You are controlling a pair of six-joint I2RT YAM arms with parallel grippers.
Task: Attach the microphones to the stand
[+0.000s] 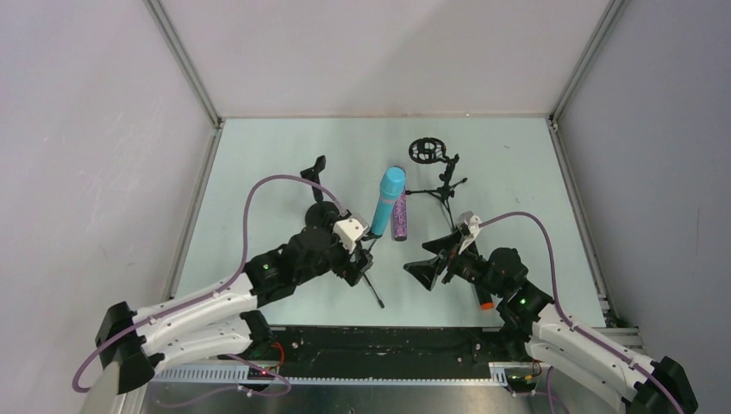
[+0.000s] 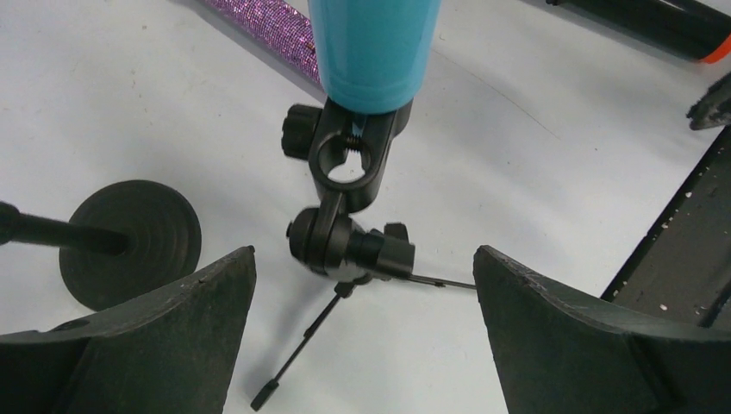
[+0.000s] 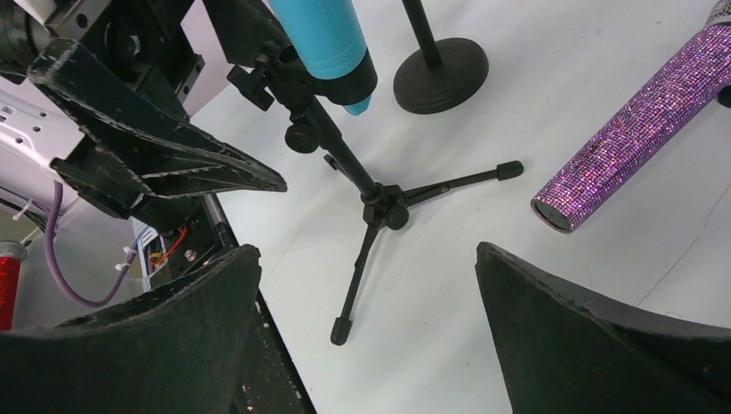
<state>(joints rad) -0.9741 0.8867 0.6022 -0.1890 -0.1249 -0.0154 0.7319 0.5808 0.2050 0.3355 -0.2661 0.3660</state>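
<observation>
The light blue microphone (image 1: pixel 388 200) sits in the clip of a small black tripod stand (image 2: pixel 349 164) and leans up and away. My left gripper (image 1: pixel 363 252) is open, its jaws either side of the stand's joint (image 2: pixel 349 246) without touching. The purple glitter microphone (image 1: pixel 400 216) lies flat on the table just right of the blue one. The black microphone with the orange end (image 1: pixel 484 298) lies under my right arm. My right gripper (image 1: pixel 434 259) is open and empty, facing the tripod's legs (image 3: pixel 384 207) from the right.
A round-base stand (image 1: pixel 321 212) with an empty clip stands left of the blue microphone. A second tripod stand (image 1: pixel 444 185) with a ring mount (image 1: pixel 424 151) stands at the back right. The table's black front edge (image 3: pixel 259 345) is close below my right gripper.
</observation>
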